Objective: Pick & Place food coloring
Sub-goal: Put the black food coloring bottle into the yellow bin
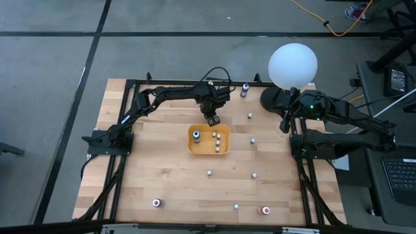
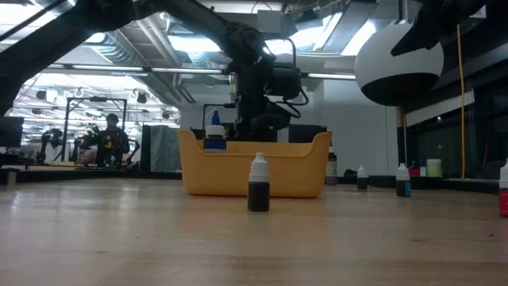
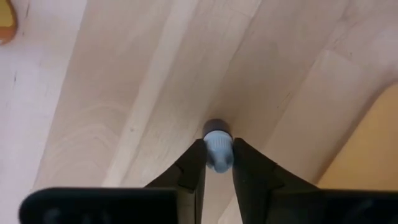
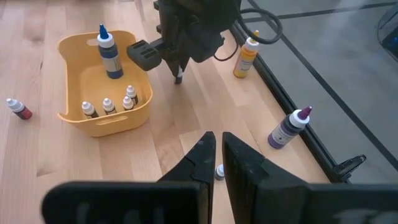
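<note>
— Where are your left jaws [image 1: 212, 120]?

— Down at the bench [image 1: 162, 169], just outside the tray's [image 1: 193, 147] far rim. They pinch a small bottle [image 3: 217, 151] by its pale blue cap, one finger [image 3: 191, 169] on each side; the bottle's dark body points away from me toward the wood.

— And the right jaws [image 4: 217, 149]?

— Pressed together, holding nothing, off at the bench's right edge by the white globe [image 1: 293, 65]. One tiny bottle [image 4: 219, 170] stands on the wood well below and to the left of their tips.

— The rest of the bottles?

— Several stand in the tray beside my left jaws, a taller blue one [image 4: 109, 52] among them. Others dot the bench, well apart from both jaws.
</note>
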You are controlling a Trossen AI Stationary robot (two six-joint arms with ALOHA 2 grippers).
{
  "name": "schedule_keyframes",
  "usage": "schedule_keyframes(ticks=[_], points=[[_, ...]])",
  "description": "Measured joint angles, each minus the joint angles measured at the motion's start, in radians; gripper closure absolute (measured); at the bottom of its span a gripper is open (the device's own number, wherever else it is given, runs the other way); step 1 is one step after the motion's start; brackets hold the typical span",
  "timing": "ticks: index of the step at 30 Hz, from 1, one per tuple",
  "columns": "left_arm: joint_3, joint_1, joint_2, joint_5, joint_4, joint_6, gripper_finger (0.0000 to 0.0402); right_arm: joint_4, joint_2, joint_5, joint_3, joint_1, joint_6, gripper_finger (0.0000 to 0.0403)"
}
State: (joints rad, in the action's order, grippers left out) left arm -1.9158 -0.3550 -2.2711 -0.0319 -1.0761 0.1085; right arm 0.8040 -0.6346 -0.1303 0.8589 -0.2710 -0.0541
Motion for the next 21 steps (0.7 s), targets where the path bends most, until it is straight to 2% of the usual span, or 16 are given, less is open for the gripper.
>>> schedule_keyframes(ticks=[7, 11, 16, 21], points=[[-0.120, 0.014, 0.049, 0.000, -0.146, -0.062, 0.0344, 0.000, 0.000, 0.000, 0.000, 0.000, -0.002, 0.0369], [-0.172, 0.043, 0.125, 0.002, -0.236, -0.132, 0.0344, 0.000, 0.000, 0.000, 0.000, 0.000, -0.001, 0.0369], [-0.176, 0.070, 0.254, 0.043, -0.254, -0.257, 0.0344, 0.000, 0.000, 0.000, 0.000, 0.000, 0.000, 0.0369], [-0.177, 0.074, 0.361, 0.085, -0.241, -0.267, 0.0344, 0.000, 0.000, 0.000, 0.000, 0.000, 0.000, 0.0369]])
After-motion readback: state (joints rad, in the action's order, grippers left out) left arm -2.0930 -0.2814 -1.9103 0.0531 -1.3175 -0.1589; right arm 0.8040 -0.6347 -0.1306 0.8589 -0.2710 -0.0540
